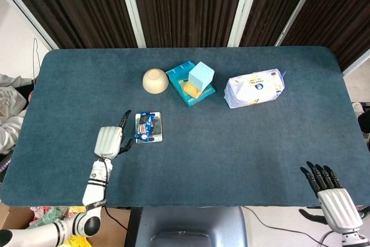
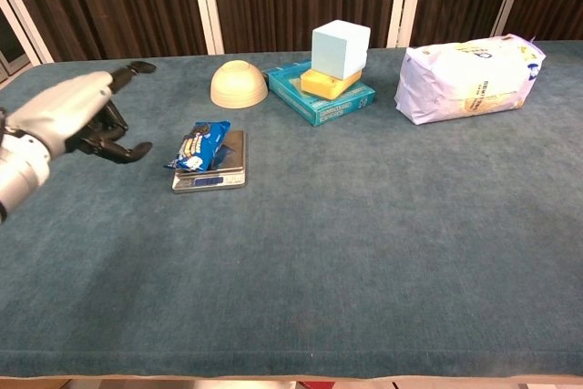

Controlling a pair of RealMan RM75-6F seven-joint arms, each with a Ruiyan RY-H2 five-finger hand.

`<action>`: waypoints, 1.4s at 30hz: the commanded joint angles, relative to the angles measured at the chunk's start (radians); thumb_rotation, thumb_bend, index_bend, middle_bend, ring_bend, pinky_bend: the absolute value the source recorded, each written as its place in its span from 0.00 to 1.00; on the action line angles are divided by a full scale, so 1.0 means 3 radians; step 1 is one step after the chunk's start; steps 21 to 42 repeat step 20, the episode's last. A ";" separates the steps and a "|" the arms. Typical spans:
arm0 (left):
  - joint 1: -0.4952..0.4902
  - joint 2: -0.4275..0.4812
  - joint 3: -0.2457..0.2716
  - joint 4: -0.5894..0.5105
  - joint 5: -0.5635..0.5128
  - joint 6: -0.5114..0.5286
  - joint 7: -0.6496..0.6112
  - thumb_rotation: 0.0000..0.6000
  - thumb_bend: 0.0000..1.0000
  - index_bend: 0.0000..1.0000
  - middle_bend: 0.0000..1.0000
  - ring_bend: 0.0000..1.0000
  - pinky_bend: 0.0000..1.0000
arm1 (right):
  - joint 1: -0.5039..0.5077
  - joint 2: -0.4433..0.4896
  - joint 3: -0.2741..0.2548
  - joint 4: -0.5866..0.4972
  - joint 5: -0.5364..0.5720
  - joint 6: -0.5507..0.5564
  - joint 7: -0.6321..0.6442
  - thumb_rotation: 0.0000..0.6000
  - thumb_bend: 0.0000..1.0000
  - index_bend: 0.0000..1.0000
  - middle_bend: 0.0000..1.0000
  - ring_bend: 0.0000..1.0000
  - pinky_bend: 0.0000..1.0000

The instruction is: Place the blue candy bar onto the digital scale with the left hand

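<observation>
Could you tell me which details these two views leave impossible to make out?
- Digital scale display: too small to read in either view.
- Blue candy bar lettering: too small to read.
- Right hand: wrist cut off by the head view's bottom edge; absent from the chest view.
- Bowl: upside down, inside hidden.

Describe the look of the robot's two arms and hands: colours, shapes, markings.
The left hand has a pale grey, ribbed shell across its back and black fingers. Its slim white forearm carries black bands and ends in a rounded white joint. The right hand matches: a ribbed pale grey shell with black fingers. A black cable is clearly visible along the left forearm now.
</observation>
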 commanded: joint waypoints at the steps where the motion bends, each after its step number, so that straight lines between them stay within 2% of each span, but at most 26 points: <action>1: 0.0410 0.0622 0.0360 -0.0422 0.0657 0.0484 -0.0676 1.00 0.34 0.00 0.57 0.65 0.77 | -0.0023 0.0010 0.0002 0.0016 -0.0007 0.0047 0.0035 0.91 0.13 0.00 0.00 0.00 0.00; 2: 0.0500 0.0771 0.0462 -0.0469 0.0782 0.0578 -0.0775 1.00 0.34 0.00 0.45 0.50 0.65 | -0.0027 0.0010 0.0004 0.0019 -0.0008 0.0057 0.0037 0.91 0.13 0.00 0.00 0.00 0.00; 3: 0.0618 0.0955 0.0604 -0.0503 0.0946 0.0702 -0.0901 1.00 0.34 0.00 0.30 0.30 0.46 | -0.0032 0.0009 0.0004 0.0022 -0.0009 0.0066 0.0037 0.91 0.13 0.00 0.00 0.00 0.00; 5: 0.0796 0.1218 0.0829 -0.0504 0.1130 0.0847 -0.1056 1.00 0.34 0.00 0.12 0.07 0.21 | -0.0040 0.0006 0.0003 0.0024 -0.0018 0.0083 0.0037 0.91 0.13 0.00 0.00 0.00 0.00; 6: 0.0923 0.1371 0.0966 -0.0478 0.1209 0.0943 -0.1155 1.00 0.34 0.00 0.08 0.04 0.16 | -0.0047 0.0002 0.0004 0.0026 -0.0021 0.0095 0.0028 0.91 0.13 0.00 0.00 0.00 0.00; 7: 0.1021 0.1450 0.1042 -0.0444 0.1245 0.1034 -0.1230 1.00 0.34 0.00 0.03 0.00 0.10 | -0.0052 -0.0005 0.0004 0.0027 -0.0023 0.0102 0.0016 0.91 0.13 0.00 0.00 0.00 0.00; 9: 0.1209 0.1536 0.1142 -0.0352 0.1267 0.1202 -0.1398 1.00 0.35 0.00 0.00 0.00 0.04 | -0.0061 -0.0026 0.0003 0.0022 -0.0030 0.0108 -0.0021 0.91 0.13 0.00 0.00 0.00 0.00; 12: 0.1269 0.1703 0.1270 -0.0375 0.1487 0.1275 -0.1510 1.00 0.35 0.00 0.00 0.00 0.00 | -0.0067 -0.0052 -0.0002 0.0010 -0.0061 0.0117 -0.0077 0.91 0.13 0.00 0.00 0.00 0.00; 16: 0.1299 0.1736 0.1298 -0.0412 0.1569 0.1244 -0.1432 1.00 0.34 0.00 0.00 0.00 0.00 | -0.0087 -0.0069 -0.0010 0.0017 -0.0107 0.0165 -0.0115 0.91 0.13 0.00 0.00 0.00 0.00; 20: 0.1269 0.1772 0.1336 -0.0458 0.1595 0.1066 -0.1463 1.00 0.34 0.00 0.00 0.00 0.00 | -0.0106 -0.0080 -0.0010 0.0039 -0.0120 0.0200 -0.0112 0.91 0.13 0.00 0.00 0.00 0.00; 42: 0.1269 0.1772 0.1336 -0.0458 0.1595 0.1066 -0.1463 1.00 0.34 0.00 0.00 0.00 0.00 | -0.0106 -0.0080 -0.0010 0.0039 -0.0120 0.0200 -0.0112 0.91 0.13 0.00 0.00 0.00 0.00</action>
